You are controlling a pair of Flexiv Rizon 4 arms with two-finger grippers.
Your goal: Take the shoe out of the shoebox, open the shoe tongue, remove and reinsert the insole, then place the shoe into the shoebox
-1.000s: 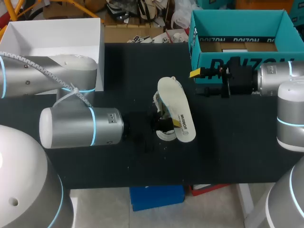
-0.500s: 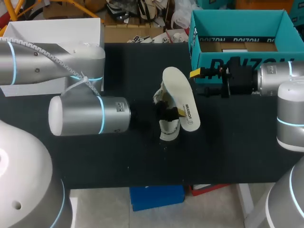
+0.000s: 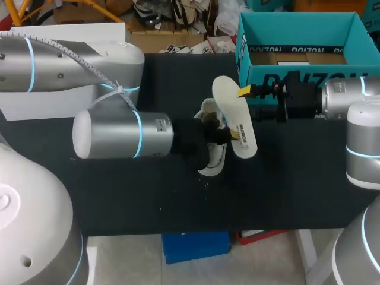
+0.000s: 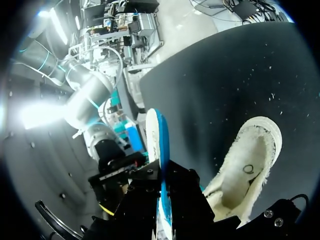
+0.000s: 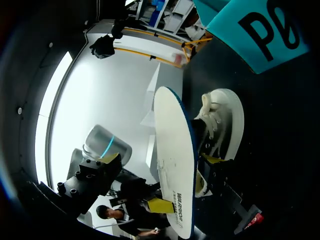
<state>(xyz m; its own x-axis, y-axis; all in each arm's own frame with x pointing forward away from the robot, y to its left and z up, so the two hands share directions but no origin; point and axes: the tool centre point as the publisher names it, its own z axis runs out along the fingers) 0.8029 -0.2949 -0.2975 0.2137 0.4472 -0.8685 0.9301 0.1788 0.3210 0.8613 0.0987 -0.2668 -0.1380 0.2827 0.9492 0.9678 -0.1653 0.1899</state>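
My left gripper [image 3: 227, 135] is shut on a white insole [image 3: 233, 113] with a blue underside, held on edge above the black table. In the left wrist view the insole [image 4: 157, 145] stands edge-on between the jaws. The white fleece-lined shoe [image 3: 212, 159] lies on the table just beside and under that gripper, its opening [image 4: 247, 170] facing up. My right gripper [image 3: 249, 102] hangs open in front of the teal shoebox [image 3: 297, 41], its yellow fingertip [image 5: 107, 160] close to the insole's far end. From the right wrist, the insole [image 5: 172, 150] partly hides the shoe [image 5: 222, 120].
The open teal shoebox stands at the back right of the black table [image 3: 285, 190]. A white box [image 3: 65, 32] sits at the back left, partly hidden by my left arm. Bare tabletop lies in front of the shoe.
My left arm has carried the insole to the right and farther back, closer to the right gripper. The shoe shifted slightly with it. The right arm has kept still.
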